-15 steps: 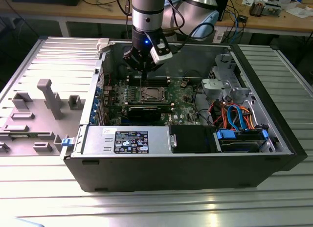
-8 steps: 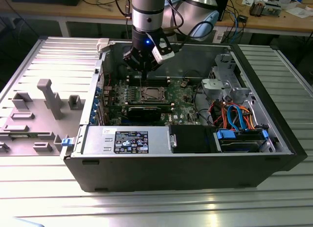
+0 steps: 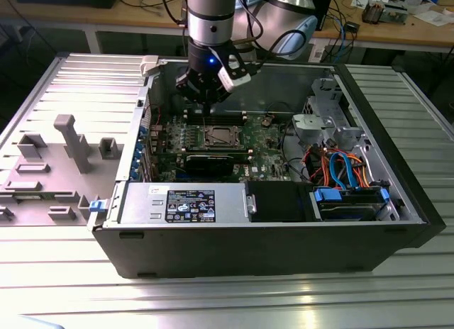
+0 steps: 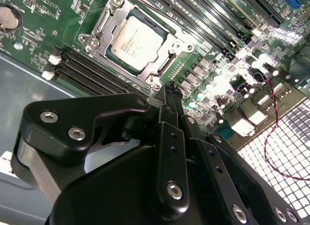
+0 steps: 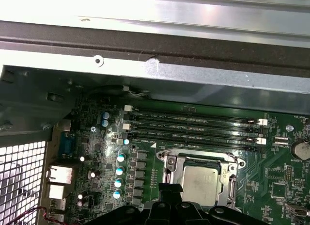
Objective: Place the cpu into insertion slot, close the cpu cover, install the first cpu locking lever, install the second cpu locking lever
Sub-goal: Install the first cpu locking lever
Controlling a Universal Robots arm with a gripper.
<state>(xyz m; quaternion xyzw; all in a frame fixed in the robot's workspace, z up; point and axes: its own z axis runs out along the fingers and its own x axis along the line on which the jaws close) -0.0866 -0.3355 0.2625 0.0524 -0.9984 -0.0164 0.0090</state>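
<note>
Arm: grey robot arm reaching down into the open black computer case, which sits on a slatted metal surface.
Gripper: black gripper hovers over the green circuit board, between the two banks of long black memory slots, near the socket but not touching it; the tip also shows in both wrist views.
Jaws: together at the tip, nothing between them.
Cpu: flat square cpu with a dull silver-grey metal top lies seated flat in the socket, level with the board; seen too from the first wrist view and the exterior view.
Insertion slot: square silver-rimmed insertion slot between two banks of memory slots, filled by the cpu.
Cpu cover: thin silver metal frame cpu cover is down flat around the cpu, the chip's top showing through its window.
Levers: thin metal rods run along the frame edges; latched or not, cannot tell.
Beside case: grey plastic fixture block on the exterior view's left, well apart from the gripper.
</note>
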